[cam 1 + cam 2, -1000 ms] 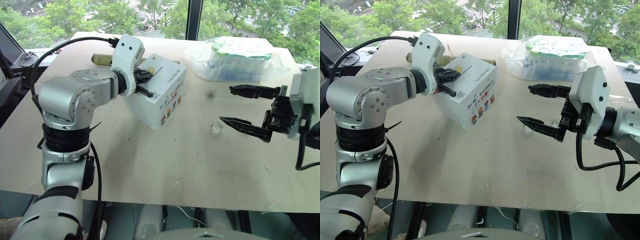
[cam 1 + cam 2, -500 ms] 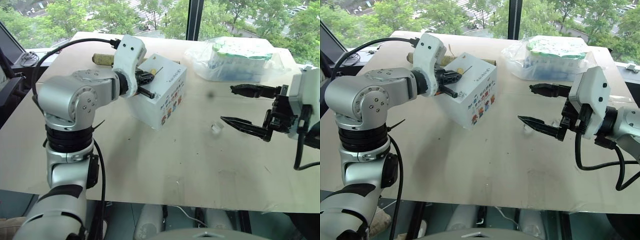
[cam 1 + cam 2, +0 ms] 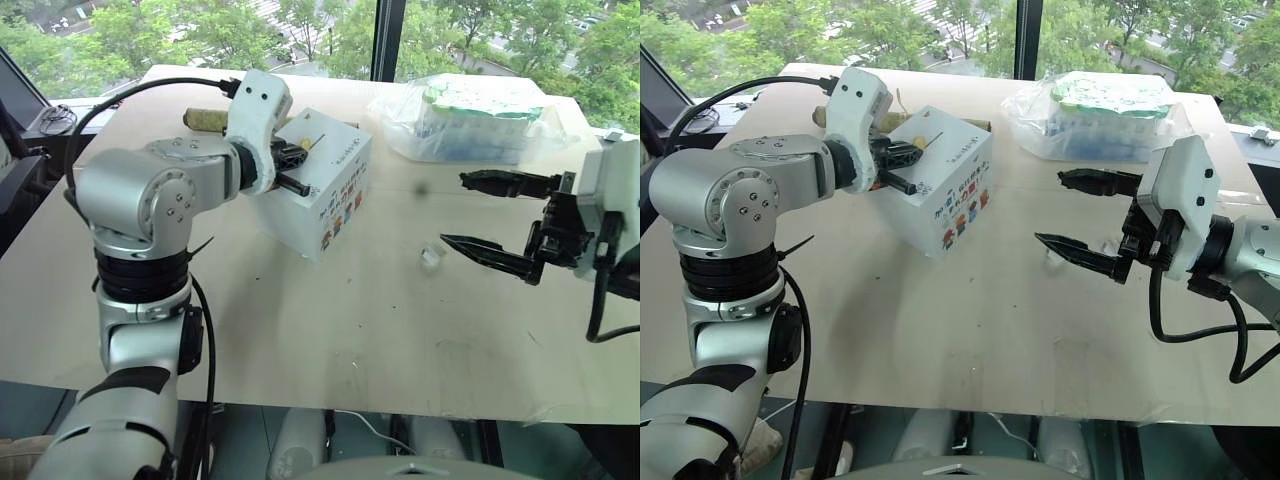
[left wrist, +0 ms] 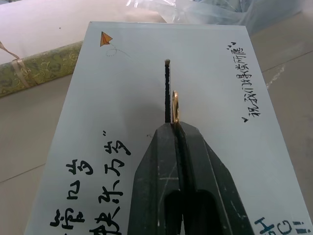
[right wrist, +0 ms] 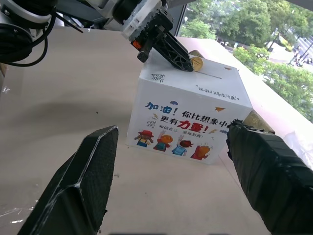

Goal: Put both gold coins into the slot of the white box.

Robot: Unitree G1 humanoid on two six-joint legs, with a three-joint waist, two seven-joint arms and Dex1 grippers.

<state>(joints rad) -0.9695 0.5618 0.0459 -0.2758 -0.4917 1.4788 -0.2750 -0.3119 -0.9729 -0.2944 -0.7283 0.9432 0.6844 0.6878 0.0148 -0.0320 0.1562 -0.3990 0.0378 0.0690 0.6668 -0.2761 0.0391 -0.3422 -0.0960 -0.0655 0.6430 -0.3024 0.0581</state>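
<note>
The white box [image 3: 320,190] stands on the table, handwriting on top and a row of small colourful pictures on its front. My left gripper [image 4: 176,125] is shut on a gold coin [image 4: 175,106], held edge-on just beside the dark slot [image 4: 167,90] in the box's top face. From the right wrist view the coin [image 5: 196,63] shows at the black fingertips above the box [image 5: 188,115]. My right gripper [image 3: 452,210] hovers open and empty over the table, right of the box.
A clear plastic bag [image 3: 470,118] with green-white contents lies at the far right of the table. A green patterned roll [image 4: 36,68] lies behind the box. A tiny clear-white block [image 3: 432,257] sits near my right gripper's lower finger. A window is beyond the table's far edge.
</note>
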